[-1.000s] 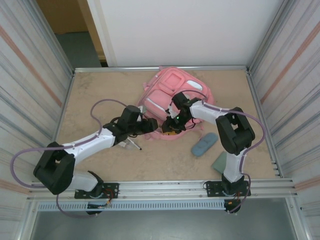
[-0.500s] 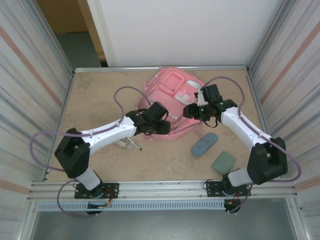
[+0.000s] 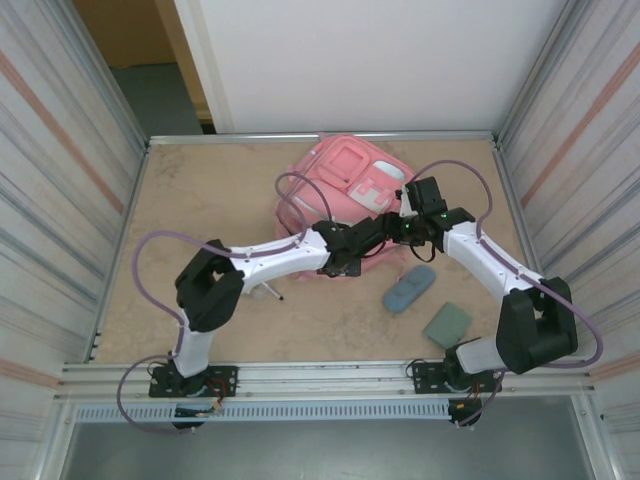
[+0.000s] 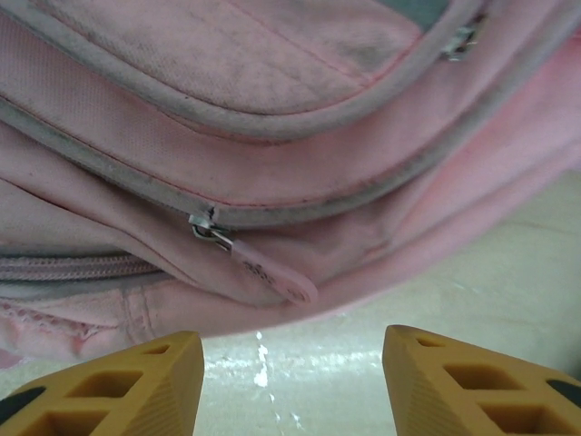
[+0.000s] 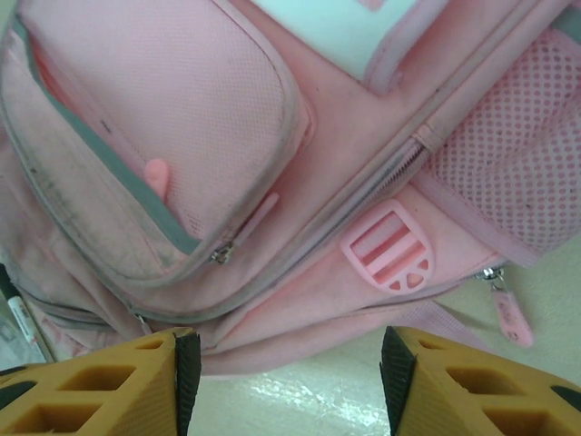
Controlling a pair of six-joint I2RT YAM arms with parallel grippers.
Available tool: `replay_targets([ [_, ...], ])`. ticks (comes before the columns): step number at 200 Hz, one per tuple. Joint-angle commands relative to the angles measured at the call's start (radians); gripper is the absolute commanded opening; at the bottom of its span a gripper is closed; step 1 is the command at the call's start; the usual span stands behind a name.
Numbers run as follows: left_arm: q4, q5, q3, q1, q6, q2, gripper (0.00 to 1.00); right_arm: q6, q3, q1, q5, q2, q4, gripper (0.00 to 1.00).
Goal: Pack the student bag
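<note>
Two arms, seen from above.

- **Left arm:** elbow folded toward the near-left corner of the table, forearm stretched rightward. The left gripper sits at the near side of the student bag.
- **Right arm:** elbow by the right edge, forearm angled far-left. The right gripper is at the bag's near-right side, close to the left one.
- **Student bag:** lying flat against the middle of the far edge.
- **Pencil case and green pad:** near-right area, apart from the bag.

Left wrist view.

- **Left gripper:** fingers spread wide, nothing between them.
- **Student bag:** just ahead, zip pull hanging over the table.

Right wrist view.

- **Right gripper:** fingers wide, empty.
- **Student bag:** ahead, showing a pink buckle and a mesh pocket.
</note>
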Motion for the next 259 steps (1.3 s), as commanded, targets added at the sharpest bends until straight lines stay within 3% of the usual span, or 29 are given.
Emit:
replay_targets([
  [1, -0.118, -0.118, 0.089, -0.008, -0.092, 0.054, 0.50, 0.011, -0.018, -0.008, -0.005, -0.060, 0.052, 0.55],
  [42, -0.170, -0.165, 0.206, -0.003, -0.118, 0.169, 0.45, -0.018, -0.038, -0.010, 0.002, -0.116, 0.060, 0.55],
  [73, -0.210, -0.142, 0.238, 0.002, -0.150, 0.217, 0.40, -0.042, -0.052, -0.012, 0.006, -0.142, 0.049, 0.54],
  [100, -0.300, -0.131, 0.229, -0.002, -0.202, 0.198, 0.39, -0.053, -0.064, -0.013, 0.012, -0.166, 0.045, 0.55],
  [134, -0.293, -0.144, 0.166, 0.000, -0.234, 0.170, 0.40, -0.050, -0.071, -0.014, 0.008, -0.173, 0.051, 0.54],
  [192, -0.224, -0.121, 0.154, 0.029, -0.168, 0.198, 0.37, -0.049, -0.075, -0.016, 0.012, -0.215, 0.045, 0.54],
  [259, -0.006, -0.110, -0.018, 0.096, -0.024, 0.059, 0.14, -0.048, -0.097, -0.016, 0.019, -0.246, 0.032, 0.53],
])
